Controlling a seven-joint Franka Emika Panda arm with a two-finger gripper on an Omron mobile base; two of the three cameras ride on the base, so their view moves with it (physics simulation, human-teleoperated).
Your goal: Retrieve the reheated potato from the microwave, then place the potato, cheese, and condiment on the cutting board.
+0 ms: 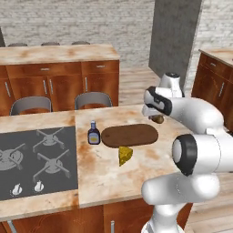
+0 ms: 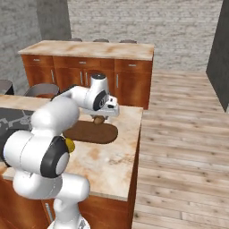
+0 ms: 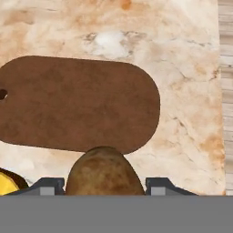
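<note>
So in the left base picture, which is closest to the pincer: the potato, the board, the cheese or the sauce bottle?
1. Potato: held in the pincer.
2. Cutting board: just below it, toward the stove.
3. Cheese: past the board's near edge.
4. Sauce bottle: off the board's far end, by the stove.

The marbled surface (image 1: 104,173) carries a dark cutting board (image 1: 129,135). The condiment (image 1: 93,134) stands just beside the board's end. The cheese (image 1: 125,155) lies near its front edge.

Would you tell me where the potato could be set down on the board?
The whole cutting board lies bare. Bare counter too, between cheese and front edge. Crowded at the board's left end by the condiment. The pincer holds the potato.
</note>
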